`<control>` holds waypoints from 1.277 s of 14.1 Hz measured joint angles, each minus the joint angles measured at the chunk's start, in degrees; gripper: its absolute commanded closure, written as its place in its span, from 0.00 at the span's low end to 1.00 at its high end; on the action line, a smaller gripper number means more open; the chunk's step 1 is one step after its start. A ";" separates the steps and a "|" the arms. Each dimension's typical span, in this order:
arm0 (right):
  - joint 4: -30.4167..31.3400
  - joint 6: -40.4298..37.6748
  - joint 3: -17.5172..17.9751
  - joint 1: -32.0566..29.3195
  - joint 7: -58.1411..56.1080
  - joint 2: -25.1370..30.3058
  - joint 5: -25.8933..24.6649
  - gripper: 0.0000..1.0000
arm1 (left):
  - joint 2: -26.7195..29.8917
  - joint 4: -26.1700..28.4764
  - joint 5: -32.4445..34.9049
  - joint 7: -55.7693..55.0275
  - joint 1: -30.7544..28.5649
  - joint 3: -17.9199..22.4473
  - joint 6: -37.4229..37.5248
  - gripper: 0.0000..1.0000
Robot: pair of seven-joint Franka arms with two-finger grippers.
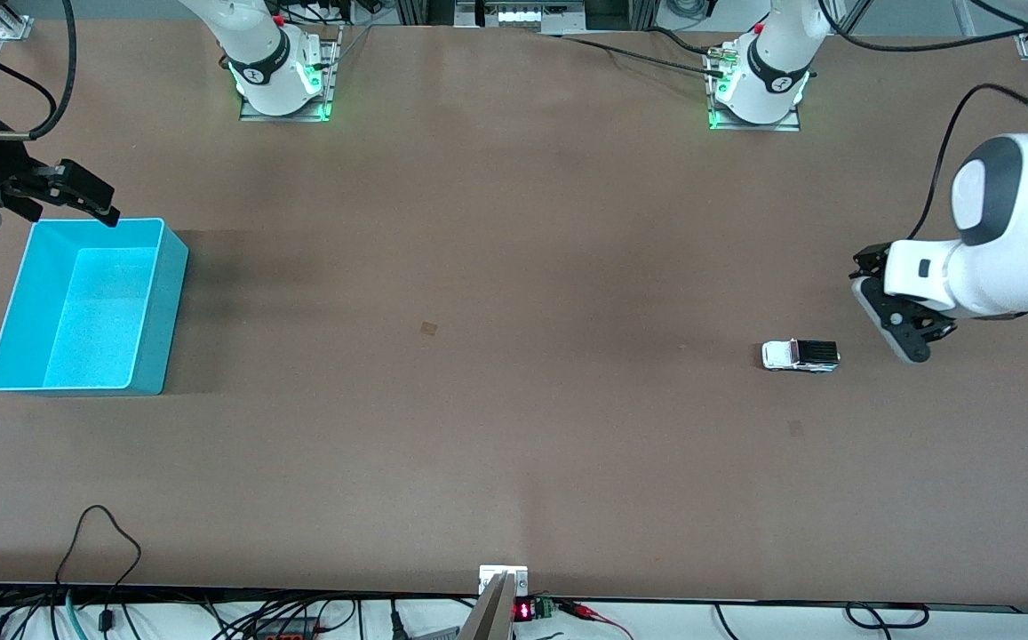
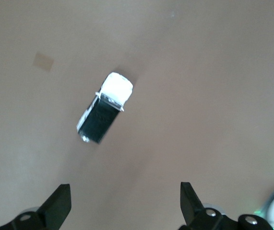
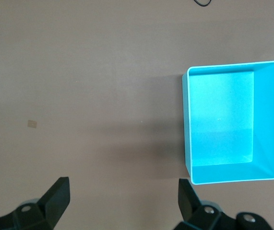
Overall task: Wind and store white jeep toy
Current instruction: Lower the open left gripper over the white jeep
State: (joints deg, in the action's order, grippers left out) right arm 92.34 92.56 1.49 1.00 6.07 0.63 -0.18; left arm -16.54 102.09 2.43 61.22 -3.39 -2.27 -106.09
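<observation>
While upright, white jeep toy (image 1: 800, 355) lies lengthwise along table (image 1: 514, 444) (hood toward right arm's end).

The left arm reaches out from its base and bends back, its claw (image 1: 909, 333) hanging with fingers spread wide above the worktop (image 1: 514, 444). The right arm's claw (image 1: 87, 196), fingers apart too, hovers at its own end.

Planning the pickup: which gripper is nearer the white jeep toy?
Left. The left gripper hovers open beside the white jeep toy; the right gripper waits open by the cyan bin.
</observation>
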 measured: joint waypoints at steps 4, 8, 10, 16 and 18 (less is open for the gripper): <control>0.03 0.00 0.00 0.00 0.00 0.00 0.00 0.00 | -4.54 4.62 2.70 12.75 -0.01 0.00 -13.32 0.00; 0.04 0.00 0.00 0.00 0.00 0.00 0.00 0.00 | -5.78 13.48 5.32 17.07 0.01 -0.03 -29.72 0.00; 0.04 -0.01 0.00 0.00 0.00 0.00 0.00 0.00 | -6.14 16.21 7.44 17.73 0.03 -0.09 -34.02 0.00; 0.05 -0.03 0.00 0.00 0.00 -0.01 0.00 0.00 | -9.21 16.83 8.01 18.84 0.04 -0.38 -38.24 0.00; 0.05 -0.03 0.00 0.00 0.00 -0.01 0.00 0.00 | -9.96 16.83 8.01 18.91 0.04 -0.39 -39.07 0.02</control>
State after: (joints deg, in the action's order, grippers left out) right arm 92.39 92.53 1.49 1.00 6.07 0.62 -0.18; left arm -26.50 118.92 10.44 80.13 -3.35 -2.66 -145.16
